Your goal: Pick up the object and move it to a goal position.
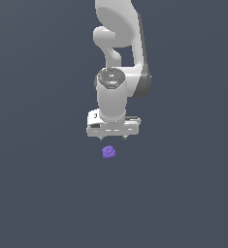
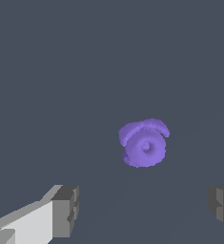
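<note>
Purple and lumpy, the small roundish object (image 1: 109, 152) lies on the plain dark grey-blue floor (image 1: 38, 193), just beyond the white gripper (image 1: 114, 137) of the Panda arm. In the exterior view it sits at about seven o'clock from the fingertips, apart from them and not between them. In the wrist view the same purple object (image 2: 143, 143) shows forward of the line between the two grey finger pads (image 2: 66, 210), and the pads stand wide apart with nothing held. The object has no clear long axis; it looks like a ring with a small cap. I judge the gripper must shift toward the object and then descend. No goal marker is visible.
</note>
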Controlling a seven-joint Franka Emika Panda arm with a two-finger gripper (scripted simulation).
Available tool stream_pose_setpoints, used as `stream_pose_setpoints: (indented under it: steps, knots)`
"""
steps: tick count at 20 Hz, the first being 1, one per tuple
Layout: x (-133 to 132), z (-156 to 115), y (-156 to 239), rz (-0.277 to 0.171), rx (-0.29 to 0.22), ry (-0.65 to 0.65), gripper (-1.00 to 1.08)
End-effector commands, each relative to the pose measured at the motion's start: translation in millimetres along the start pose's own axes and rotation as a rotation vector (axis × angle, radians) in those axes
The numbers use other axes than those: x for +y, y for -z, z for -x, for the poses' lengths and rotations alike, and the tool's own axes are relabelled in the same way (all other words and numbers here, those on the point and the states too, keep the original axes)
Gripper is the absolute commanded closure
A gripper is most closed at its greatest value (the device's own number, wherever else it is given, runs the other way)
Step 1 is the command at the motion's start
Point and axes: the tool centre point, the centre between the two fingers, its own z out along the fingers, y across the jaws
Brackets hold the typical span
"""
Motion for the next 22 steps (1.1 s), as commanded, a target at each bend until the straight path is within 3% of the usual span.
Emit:
stream_pose_setpoints:
  steps: [1, 11, 22]
  knots:
    - [5.1, -4.0, -11.6, 0.003, -0.001, 0.044, -0.92]
    - [21.1, -15.5, -49.7, 0.011, -0.002, 0.19, -0.92]
    - [23.5, -16.4, -61.9, 0.012, -0.002, 0.21, -0.92]
